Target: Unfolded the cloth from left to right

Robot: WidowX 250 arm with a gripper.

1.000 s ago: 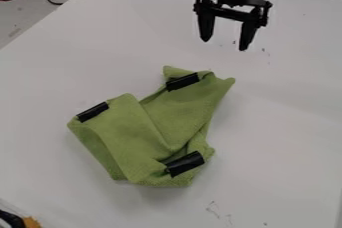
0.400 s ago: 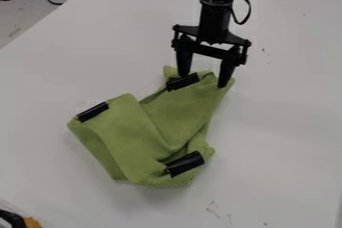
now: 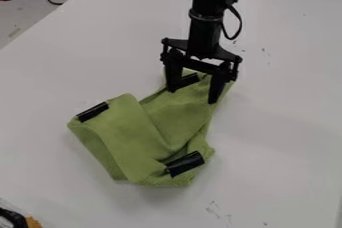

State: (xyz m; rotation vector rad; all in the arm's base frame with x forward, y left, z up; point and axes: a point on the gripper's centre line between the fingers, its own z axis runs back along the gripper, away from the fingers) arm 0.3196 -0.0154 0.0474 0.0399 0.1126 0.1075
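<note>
One green cloth (image 3: 143, 132), rumpled and partly folded, three black strips on it, lying mid-table on the white table (image 3: 280, 137). Long axis slanting from the far right, its narrower end, to the broader near left. Gripper (image 3: 194, 97) over the far end, jaws apart, one either side of the far black strip.

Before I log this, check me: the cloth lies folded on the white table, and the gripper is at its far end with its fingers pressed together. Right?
Not quite: the gripper has its fingers apart, as the camera view shows. The rest holds: the cloth lies folded on the white table, with the gripper at its far end.
</note>
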